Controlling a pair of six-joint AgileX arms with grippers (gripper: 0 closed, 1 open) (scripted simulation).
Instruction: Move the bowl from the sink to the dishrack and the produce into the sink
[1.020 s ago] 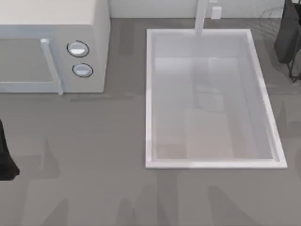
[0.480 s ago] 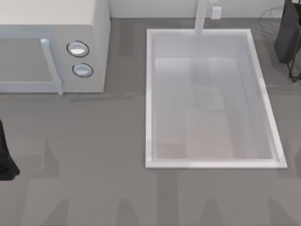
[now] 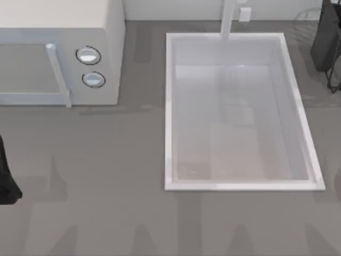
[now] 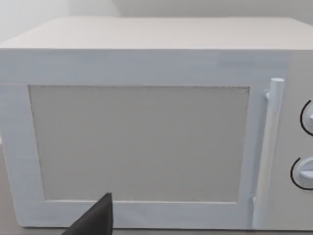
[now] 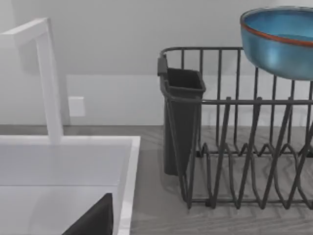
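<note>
Your bowl [image 5: 281,41] sits high over the dishrack [image 5: 234,147], nearer your right arm beside the sink [image 3: 170,106]; jaws' state on either arm: cannot tell.

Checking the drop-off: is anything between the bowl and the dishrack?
Nothing visible. The bowl is up over the wires of the dishrack; the dark cutlery cup hangs at the rack's end nearer the sink, off to the bowl's side.
</note>
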